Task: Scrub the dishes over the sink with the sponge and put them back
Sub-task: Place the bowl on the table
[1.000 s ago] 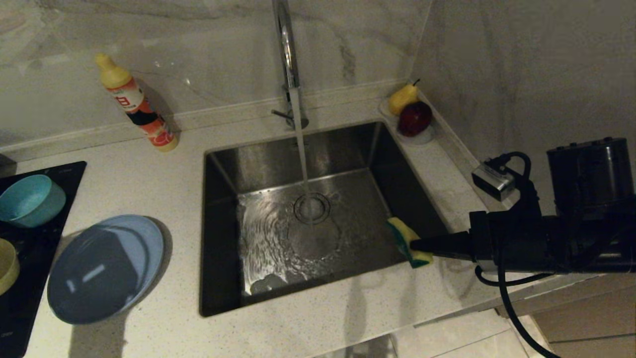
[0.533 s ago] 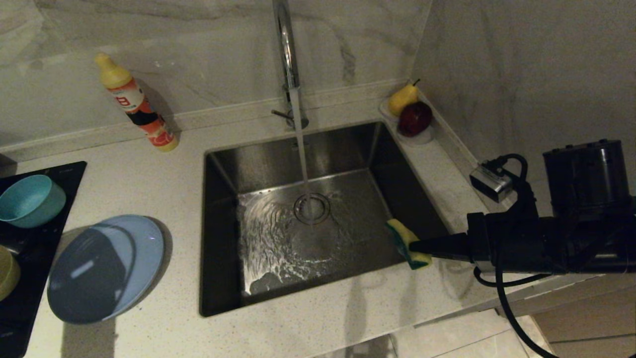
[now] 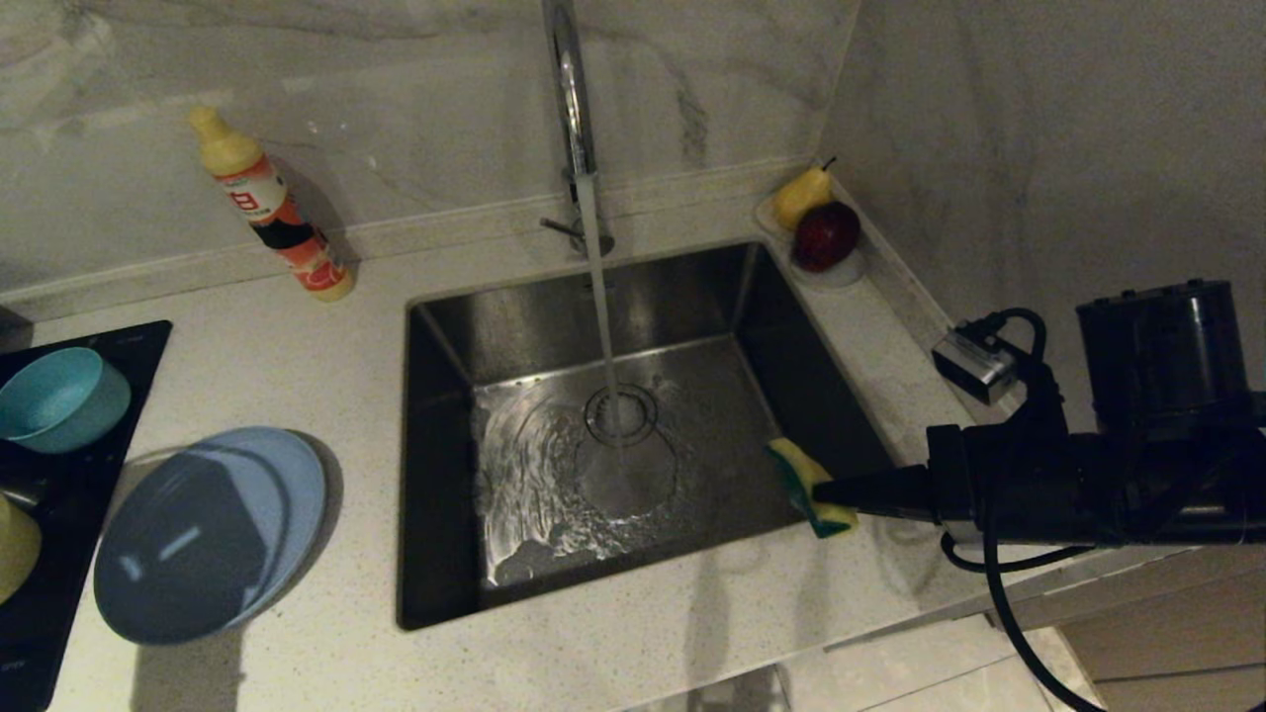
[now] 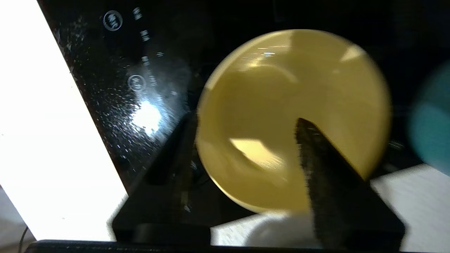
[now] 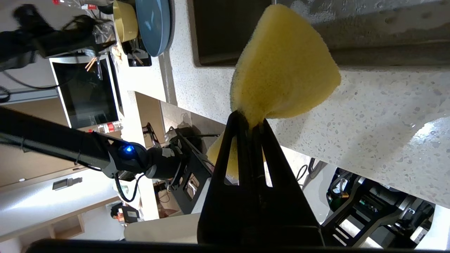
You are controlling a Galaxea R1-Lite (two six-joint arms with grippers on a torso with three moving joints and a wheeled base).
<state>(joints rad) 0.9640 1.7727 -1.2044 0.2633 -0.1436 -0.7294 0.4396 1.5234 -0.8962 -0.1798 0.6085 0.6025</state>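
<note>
The yellow bowl (image 4: 281,88) stands on the black cooktop (image 4: 123,70), just showing at the head view's left edge (image 3: 15,554). My left gripper (image 4: 246,119) is open astride its near rim, one finger inside the bowl and one outside. Behind it on the cooktop sits the teal bowl (image 3: 59,400), and the blue plate (image 3: 208,534) lies on the counter left of the sink (image 3: 435,445). My right gripper (image 3: 826,488) is shut on the yellow and green sponge (image 3: 806,475), pinched at its middle (image 5: 284,66), over the sink's front right corner.
Water runs from the chrome faucet (image 3: 569,99) onto the drain strainer (image 3: 621,413). A dish-soap bottle (image 3: 272,208) stands at the back left. A clear dish with a pear and an apple (image 3: 816,232) sits in the back right corner by the wall.
At the head view's left edge the yellow bowl has slid a little toward the front. The right gripper with the sponge has stayed put.
</note>
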